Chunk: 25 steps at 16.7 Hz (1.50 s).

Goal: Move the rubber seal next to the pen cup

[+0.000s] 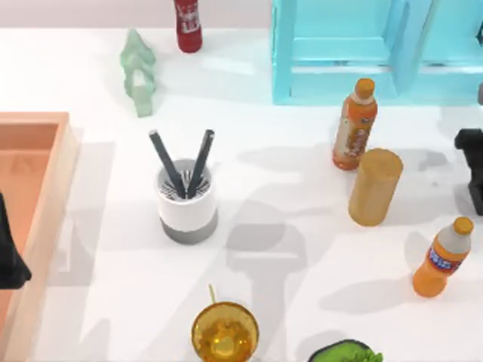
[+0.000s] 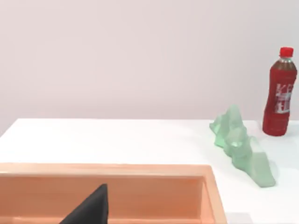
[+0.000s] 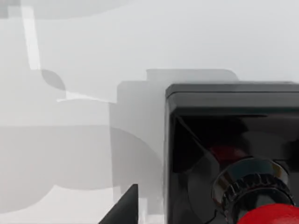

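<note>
The pen cup [image 1: 187,202], white with a grey base band and two dark pens, stands left of the table's middle. In the right wrist view the rubber seal [image 3: 210,112] is close below the camera: a black square body topped by a metal collar and a red knob. A dark tip of my right gripper [image 3: 125,207] sits just beside its wall, with bare table between them. At the right edge of the top view is a black shape [image 1: 469,162]; I cannot separate seal from gripper there. My left gripper [image 1: 9,253] is parked over the orange tray [image 1: 53,188].
Between the right edge and the cup stand a tan cylinder [image 1: 373,187] and two orange bottles [image 1: 355,124] [image 1: 441,256]. An amber glass [image 1: 224,332] and a green item [image 1: 347,353] sit at the front. A blue shelf [image 1: 377,53], red bottle [image 1: 188,26] and green figure [image 1: 138,72] line the back.
</note>
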Motion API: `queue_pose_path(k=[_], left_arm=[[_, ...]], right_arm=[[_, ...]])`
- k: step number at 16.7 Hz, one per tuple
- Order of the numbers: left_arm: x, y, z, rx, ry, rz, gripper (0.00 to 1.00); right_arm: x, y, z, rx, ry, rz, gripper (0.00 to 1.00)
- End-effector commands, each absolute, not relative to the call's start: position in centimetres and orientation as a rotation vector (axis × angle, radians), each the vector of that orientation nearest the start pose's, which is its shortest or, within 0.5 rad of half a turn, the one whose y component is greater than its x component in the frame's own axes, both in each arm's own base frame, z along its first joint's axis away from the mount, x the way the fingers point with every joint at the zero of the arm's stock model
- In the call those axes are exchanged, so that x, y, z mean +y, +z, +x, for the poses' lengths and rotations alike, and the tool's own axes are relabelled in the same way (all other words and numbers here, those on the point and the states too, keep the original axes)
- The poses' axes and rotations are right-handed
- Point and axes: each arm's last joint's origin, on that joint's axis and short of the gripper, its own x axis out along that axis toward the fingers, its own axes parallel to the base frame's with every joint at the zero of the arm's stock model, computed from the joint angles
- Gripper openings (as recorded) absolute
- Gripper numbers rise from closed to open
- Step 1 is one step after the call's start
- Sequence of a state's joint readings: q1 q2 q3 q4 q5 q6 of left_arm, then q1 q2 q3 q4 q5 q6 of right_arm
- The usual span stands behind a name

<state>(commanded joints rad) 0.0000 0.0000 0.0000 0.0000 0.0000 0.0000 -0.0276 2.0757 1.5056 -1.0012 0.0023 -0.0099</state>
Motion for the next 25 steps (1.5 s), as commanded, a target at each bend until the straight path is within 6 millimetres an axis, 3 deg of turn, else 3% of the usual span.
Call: queue_pose_path(k=[8, 20, 22, 25], left_arm=[[-0.1, 16.0, 10.6, 0.0, 0.0, 0.0, 1.0], [-0.1, 16.0, 10.6, 0.0, 0.0, 0.0, 1.0], [-0.1, 16.0, 10.6, 0.0, 0.0, 0.0, 1.0], [-0.1, 16.0, 10.6, 0.0, 0.0, 0.0, 1.0]], right_arm=[[-0.7, 15.0, 39.2, 1.571, -0.008, 0.008, 0.02], [0.0, 15.6, 39.6, 1.577, -0.014, 0.012, 0.0], [1.5, 17.0, 40.2, 1.585, -0.02, 0.017, 0.0], [5.0, 20.8, 41.2, 1.581, -0.024, 0.018, 0.0]])
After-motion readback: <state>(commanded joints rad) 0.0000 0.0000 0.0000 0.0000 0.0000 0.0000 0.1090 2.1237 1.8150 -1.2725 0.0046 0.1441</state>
